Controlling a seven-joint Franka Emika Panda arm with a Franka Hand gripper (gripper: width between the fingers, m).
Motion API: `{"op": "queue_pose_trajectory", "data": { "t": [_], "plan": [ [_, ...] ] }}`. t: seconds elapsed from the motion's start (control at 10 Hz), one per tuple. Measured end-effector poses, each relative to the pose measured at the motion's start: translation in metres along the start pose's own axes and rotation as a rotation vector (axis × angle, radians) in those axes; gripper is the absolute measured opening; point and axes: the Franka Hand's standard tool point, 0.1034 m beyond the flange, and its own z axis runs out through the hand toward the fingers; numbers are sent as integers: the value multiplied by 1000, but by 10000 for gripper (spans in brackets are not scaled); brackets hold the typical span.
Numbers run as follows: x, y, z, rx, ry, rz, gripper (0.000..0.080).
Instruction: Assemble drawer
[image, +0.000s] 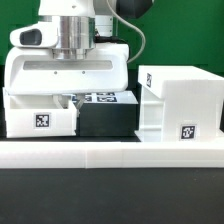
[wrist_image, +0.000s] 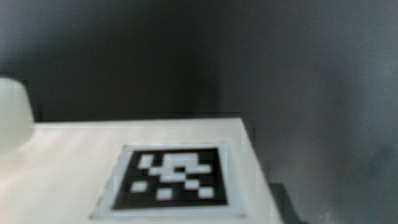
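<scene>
Hanging low in the exterior view, the gripper (image: 67, 88) sits just above and behind the small tray (image: 40, 118) at that view's left. Its fingers are hidden, so spread or pinched, cannot tell. The housing (image: 180, 100) stands apart at the right, behind the border wall (image: 110, 152). Wrist view: a blurred white tagged surface (wrist_image: 173, 178); which piece is unclear.

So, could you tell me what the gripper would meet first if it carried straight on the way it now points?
Probably the flat white tagged surface at the lower left of the wrist view, seemingly part of the small white plastic tray beneath the gripper. How far off it lies is unclear.
</scene>
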Motion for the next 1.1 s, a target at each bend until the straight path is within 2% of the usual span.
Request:
{"op": "queue_pose_trajectory", "data": {
  "t": [0.1,0.3,0.5,0.7,1.1],
  "plan": [
    [0,0,1,0,-1,-2,41],
    [0,-4,2,-11,-1,-238,41],
    [0,-10,2,-12,-21,-474,41],
    [-1,-15,2,3,-46,-622,41],
    [-3,-12,4,6,-49,-808,41]
  ]
}}
